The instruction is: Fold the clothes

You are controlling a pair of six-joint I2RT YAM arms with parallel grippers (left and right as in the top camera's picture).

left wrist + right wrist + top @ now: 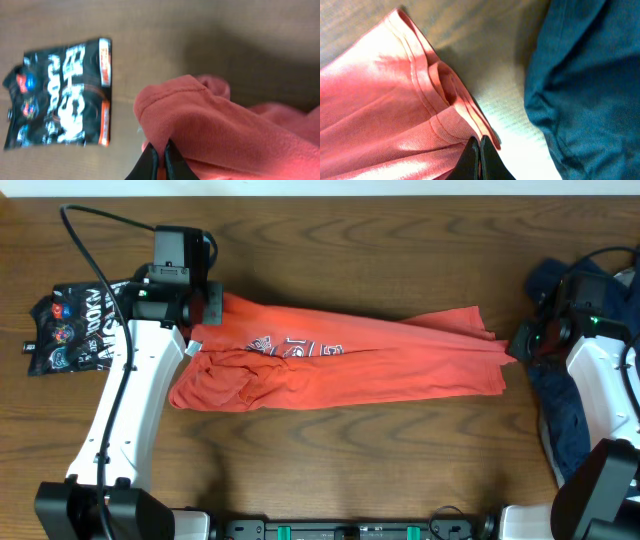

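The orange-red T-shirt (340,360) lies stretched across the middle of the wooden table, its white print partly showing near the left. My left gripper (205,315) is shut on the shirt's left edge; in the left wrist view a fold of orange-red cloth (210,125) is pinched between the black jaws (161,152). My right gripper (520,343) is shut on the shirt's right hem; in the right wrist view the stitched hem (420,100) runs into the jaws (479,145).
A glossy black printed snack bag (75,325) lies at the far left and also shows in the left wrist view (60,95). A dark blue garment (570,400) lies at the right edge under the right arm, also seen in the right wrist view (590,80).
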